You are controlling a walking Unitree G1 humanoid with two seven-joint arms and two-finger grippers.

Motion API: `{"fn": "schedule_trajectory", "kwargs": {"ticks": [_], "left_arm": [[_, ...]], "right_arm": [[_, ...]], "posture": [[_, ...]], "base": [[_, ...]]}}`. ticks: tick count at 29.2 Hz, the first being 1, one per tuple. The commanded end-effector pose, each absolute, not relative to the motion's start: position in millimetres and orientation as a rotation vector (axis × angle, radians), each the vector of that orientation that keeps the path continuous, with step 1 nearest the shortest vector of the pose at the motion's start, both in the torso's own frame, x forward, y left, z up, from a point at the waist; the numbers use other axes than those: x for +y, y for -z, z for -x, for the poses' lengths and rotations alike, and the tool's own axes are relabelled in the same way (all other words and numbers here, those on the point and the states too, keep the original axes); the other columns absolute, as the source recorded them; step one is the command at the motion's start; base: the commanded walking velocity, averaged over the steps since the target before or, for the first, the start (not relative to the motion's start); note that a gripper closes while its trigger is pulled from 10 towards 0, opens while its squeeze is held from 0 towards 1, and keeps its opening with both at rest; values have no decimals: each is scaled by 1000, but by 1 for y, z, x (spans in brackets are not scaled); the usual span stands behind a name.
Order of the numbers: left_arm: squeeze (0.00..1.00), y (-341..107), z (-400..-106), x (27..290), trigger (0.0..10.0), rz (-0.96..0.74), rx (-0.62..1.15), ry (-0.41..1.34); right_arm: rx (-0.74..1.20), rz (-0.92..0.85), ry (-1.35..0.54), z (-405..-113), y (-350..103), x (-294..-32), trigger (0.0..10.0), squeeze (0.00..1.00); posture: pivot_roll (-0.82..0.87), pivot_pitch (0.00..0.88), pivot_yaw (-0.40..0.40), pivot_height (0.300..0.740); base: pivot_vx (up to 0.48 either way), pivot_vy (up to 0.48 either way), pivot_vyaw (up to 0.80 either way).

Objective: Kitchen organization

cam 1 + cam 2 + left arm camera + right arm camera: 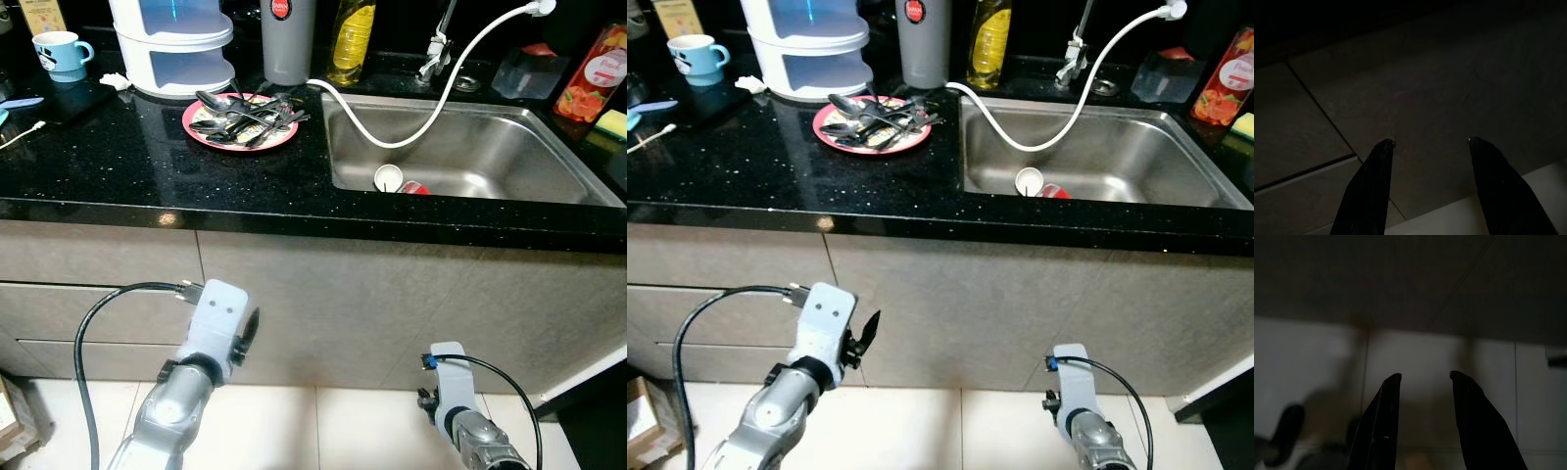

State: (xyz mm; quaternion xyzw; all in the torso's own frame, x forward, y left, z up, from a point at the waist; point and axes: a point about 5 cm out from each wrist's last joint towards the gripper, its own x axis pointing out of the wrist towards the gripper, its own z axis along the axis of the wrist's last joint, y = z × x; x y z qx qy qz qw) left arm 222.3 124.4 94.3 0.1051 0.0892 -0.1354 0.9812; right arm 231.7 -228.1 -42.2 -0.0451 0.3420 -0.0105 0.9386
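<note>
**Low claws, crowded counter: risks in the first reach**

Nearest, down by the pale tiled floor (323, 421) and grey cabinet fronts (392, 294): left claw (1430, 142) with black fingers apart, holding nothing, aimed at a drawer seam; right claw (1422, 376) likewise apart and empty, hanging lower over the tiles. Both well below the black speckled stone counter (147, 166).

On the counter edge zone, a round pink plate (196, 122) heaped with loose metal spoons and forks (245, 116), just beside the stainless steel sink (549, 157). Likely trouble: a claw rising close to the cabinet could clip the counter lip; a careless grab at the heap could scatter cutlery or push the plate toward the basin.

In the sink, a small white cup (389, 178) touching a red item (415, 188), under a drooping white hose (421, 93). A reach there might snag the hose.

Farther back, a white tiered container (171, 44), grey steel flask (287, 44), yellow oil bottle (353, 39) and blue-white mug (61, 54): tall, tippable by a passing forearm.
</note>
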Motion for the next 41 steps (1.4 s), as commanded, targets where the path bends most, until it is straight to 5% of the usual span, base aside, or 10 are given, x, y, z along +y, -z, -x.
{"fn": "schedule_trajectory", "kwargs": {"ticks": [1, 9, 14, 16, 22, 31, 33, 41], "left_arm": [[0, -102, -220, 118, 10000, -190, 149, 272], [0, -112, -219, 114, 10000, -187, 111, 302], [0, -124, -221, 110, 10000, -200, 59, 339], [0, -151, -240, 111, 10000, -193, -43, 354], [0, -180, -258, 112, 10000, -193, -136, 349], [0, -203, -269, 119, 10000, -227, -222, 265], [0, -203, -270, 123, 10000, -208, -229, 181], [0, -209, -271, 132, 10000, -177, -246, 43]], "right_arm": [[626, 61, 24, -246, 31, -225, 10000, 0], [550, 53, 51, -253, 20, -225, 10000, 0], [355, 100, 65, -250, -11, -224, 10000, 0], [116, 97, 86, -245, -67, -211, 10000, 0], [-44, 100, 118, -251, -111, -205, 10000, 0], [-317, 80, 47, -269, -194, -175, 10000, 0], [-354, 63, -50, -275, -217, -157, 10000, 0], [-301, -13, -181, -302, -230, -131, 10000, 0]], "posture": [[155, 19, -74, 740], [137, 11, -59, 740], [24, 0, 18, 740], [-27, 0, 98, 740], [-35, 0, 147, 740], [-1, 0, 130, 740], [27, 0, 77, 740], [86, 0, 12, 740]], "base": [[0, 0, 0], [0, 0, 0], [0, 0, 0], [0, 0, 0], [0, 0, 0], [0, 0, 0], [0, 0, 0], [0, 0, 0]]}}
